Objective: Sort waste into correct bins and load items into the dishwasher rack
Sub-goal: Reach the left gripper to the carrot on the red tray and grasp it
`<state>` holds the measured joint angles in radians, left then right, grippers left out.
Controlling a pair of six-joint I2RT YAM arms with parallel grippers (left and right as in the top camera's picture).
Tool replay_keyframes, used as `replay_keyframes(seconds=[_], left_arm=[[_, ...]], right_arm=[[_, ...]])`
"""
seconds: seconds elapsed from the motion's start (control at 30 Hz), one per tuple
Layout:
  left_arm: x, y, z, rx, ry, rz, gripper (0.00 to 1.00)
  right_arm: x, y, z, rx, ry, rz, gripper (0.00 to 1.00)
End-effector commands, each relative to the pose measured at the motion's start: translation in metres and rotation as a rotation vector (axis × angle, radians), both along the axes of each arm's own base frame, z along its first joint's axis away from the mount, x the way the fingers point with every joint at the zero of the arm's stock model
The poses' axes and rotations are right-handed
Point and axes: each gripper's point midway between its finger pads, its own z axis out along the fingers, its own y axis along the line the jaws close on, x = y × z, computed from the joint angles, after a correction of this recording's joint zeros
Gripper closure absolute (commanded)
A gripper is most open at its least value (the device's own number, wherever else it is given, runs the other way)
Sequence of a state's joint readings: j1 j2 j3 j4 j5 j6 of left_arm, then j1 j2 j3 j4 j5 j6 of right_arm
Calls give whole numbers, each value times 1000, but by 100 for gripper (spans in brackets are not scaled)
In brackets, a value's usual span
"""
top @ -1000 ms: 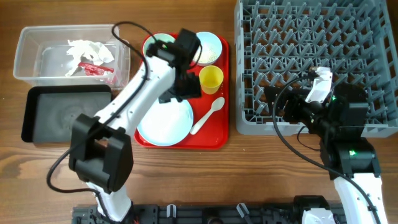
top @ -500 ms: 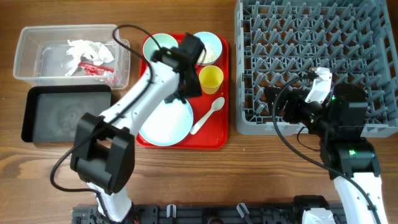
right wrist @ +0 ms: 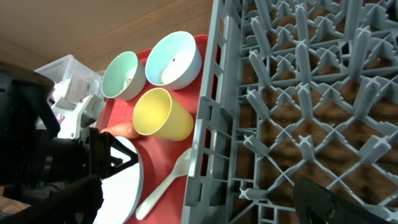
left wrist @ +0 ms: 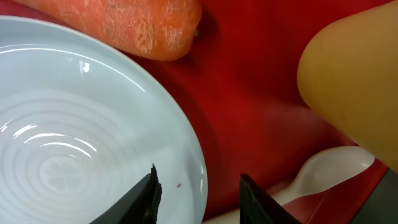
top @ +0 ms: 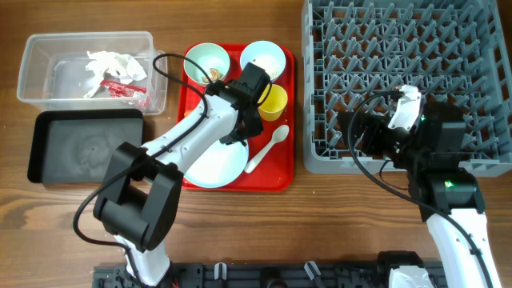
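My left gripper (left wrist: 200,200) is open, low over the red tray, its fingers astride the right rim of the light blue plate (left wrist: 74,137). The orange carrot (left wrist: 124,25) lies just beyond the plate, the yellow cup (left wrist: 354,81) to the right and the white spoon (left wrist: 329,174) beside it. Overhead, the left gripper (top: 240,124) hides the carrot. Two pale bowls (top: 206,60) (top: 262,58) hold scraps and rice. My right gripper (right wrist: 199,208) is open and empty over the front left edge of the grey rack (top: 408,72).
The clear tub (top: 32,48) at the back left holds white tissue (top: 112,62) and a red wrapper (top: 120,86). The black tray (top: 88,148) sits in front of it. The red serving tray (top: 276,178) lies between the bins and the rack.
My left gripper has moved down beside the plate's rim next to the cup. The right arm has shifted slightly left.
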<state>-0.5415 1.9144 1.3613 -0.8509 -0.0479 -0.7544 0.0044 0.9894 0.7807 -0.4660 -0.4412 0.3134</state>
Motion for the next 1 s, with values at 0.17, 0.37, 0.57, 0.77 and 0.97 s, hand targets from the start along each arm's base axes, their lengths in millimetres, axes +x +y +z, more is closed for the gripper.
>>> replay_keyframes(seconds=[0.17,0.37,0.57,0.77,0.97], left_arm=[[38,50,30,-33,-110,-9,52],[66,83,22,0,-163,-289,42],[65,90,-7,88,-124,-649,37],[70,88,-24,84,-112,-653,37],[55,82,-27,29,-67,-696,37]], right_arm=[[-6,66,31,44,-127,225,0],[-11,80,32,31,-138,260,0],[-12,80,30,28,-127,262,0],[-12,79,29,27,-127,261,0],[-10,77,29,17,-129,246,0]])
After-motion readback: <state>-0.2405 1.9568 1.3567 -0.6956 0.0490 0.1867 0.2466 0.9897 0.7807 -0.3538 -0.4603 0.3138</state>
